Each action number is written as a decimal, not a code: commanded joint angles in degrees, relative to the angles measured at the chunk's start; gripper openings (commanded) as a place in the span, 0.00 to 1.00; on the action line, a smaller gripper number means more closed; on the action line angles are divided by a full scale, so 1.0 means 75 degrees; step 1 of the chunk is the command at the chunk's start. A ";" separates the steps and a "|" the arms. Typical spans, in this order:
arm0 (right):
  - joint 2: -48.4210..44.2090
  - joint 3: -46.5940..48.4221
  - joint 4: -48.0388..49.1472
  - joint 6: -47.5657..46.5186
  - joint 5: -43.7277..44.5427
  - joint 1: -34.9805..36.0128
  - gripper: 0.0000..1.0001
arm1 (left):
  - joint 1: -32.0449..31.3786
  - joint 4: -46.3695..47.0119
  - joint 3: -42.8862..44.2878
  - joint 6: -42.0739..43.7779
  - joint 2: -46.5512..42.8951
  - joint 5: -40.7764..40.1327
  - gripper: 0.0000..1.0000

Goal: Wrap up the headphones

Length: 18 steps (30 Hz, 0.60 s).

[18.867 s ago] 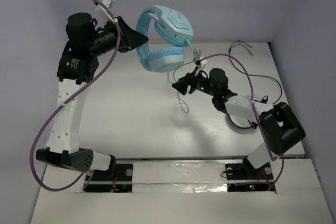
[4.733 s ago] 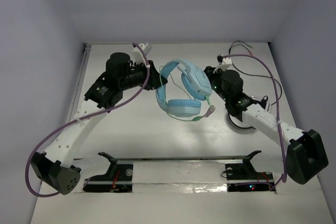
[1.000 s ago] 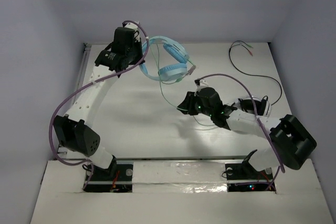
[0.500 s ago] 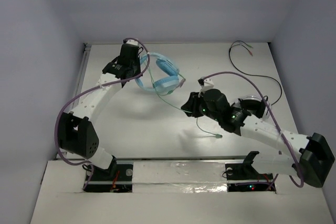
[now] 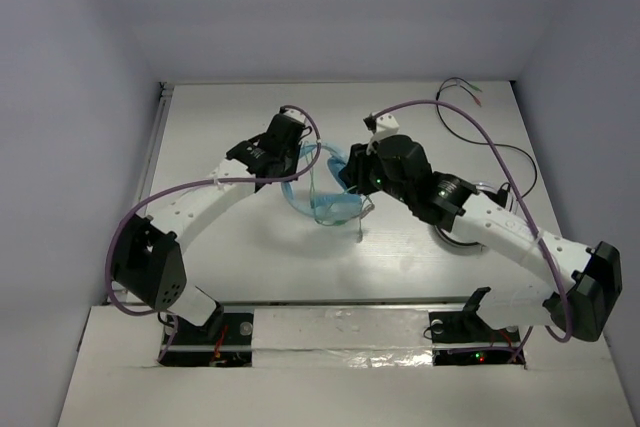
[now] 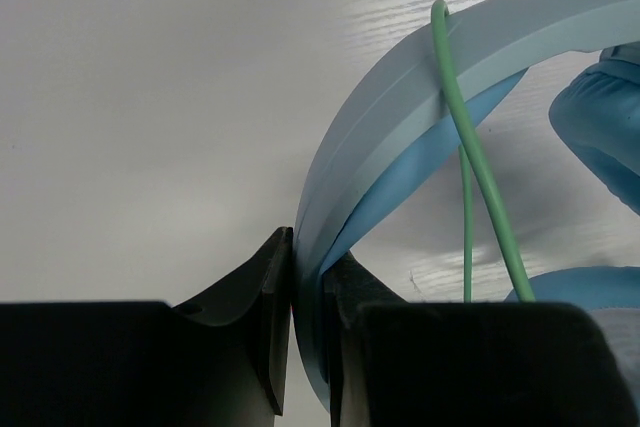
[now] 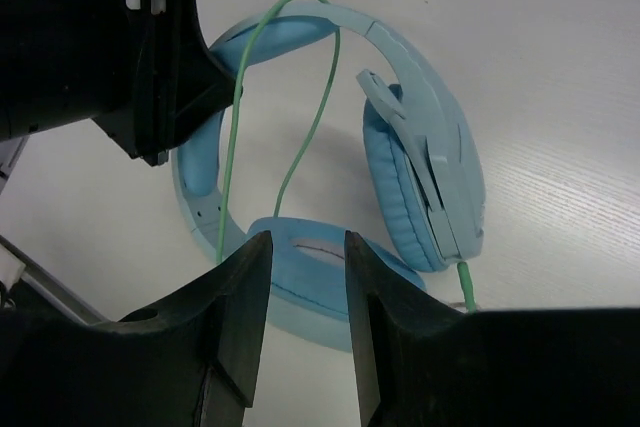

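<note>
The light blue headphones [image 5: 328,199] are near the table's middle, ear cups toward the front. My left gripper [image 5: 301,161] is shut on the arched headband [image 6: 420,97], which passes between its jaws. The pale green cable [image 6: 472,157] runs over the headband and down between the ear cups [image 7: 300,137]. My right gripper [image 7: 305,239] is open and empty, just above the lower ear cup [image 7: 320,272], with the other cup [image 7: 415,182] to its right. In the top view the right gripper [image 5: 347,175] is right next to the headphones, opposite the left one.
A thin black cable with coloured tips [image 5: 480,137] lies at the back right. A round black-and-white coil [image 5: 468,234] shows partly under my right arm. The table's left edge [image 5: 158,147] is a metal strip. Purple arm hoses [image 5: 440,107] arch above both arms.
My left gripper has carried the headphones from the back left toward the middle and lower. My right gripper has moved back and left up to the ear cups; the cable's end no longer trails at the front.
</note>
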 commanded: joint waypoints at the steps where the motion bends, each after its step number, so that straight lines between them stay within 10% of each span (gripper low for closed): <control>1: 0.0143 0.0474 -0.0244 -0.0353 0.0037 0.0100 0.00 | -0.0136 0.0404 0.0019 -0.0010 -0.0143 0.0166 0.00; 18: 0.1444 0.1705 -0.0457 -0.1431 0.3215 -0.0122 0.16 | -0.0734 0.0029 -0.0871 0.0459 -0.0974 0.1350 0.00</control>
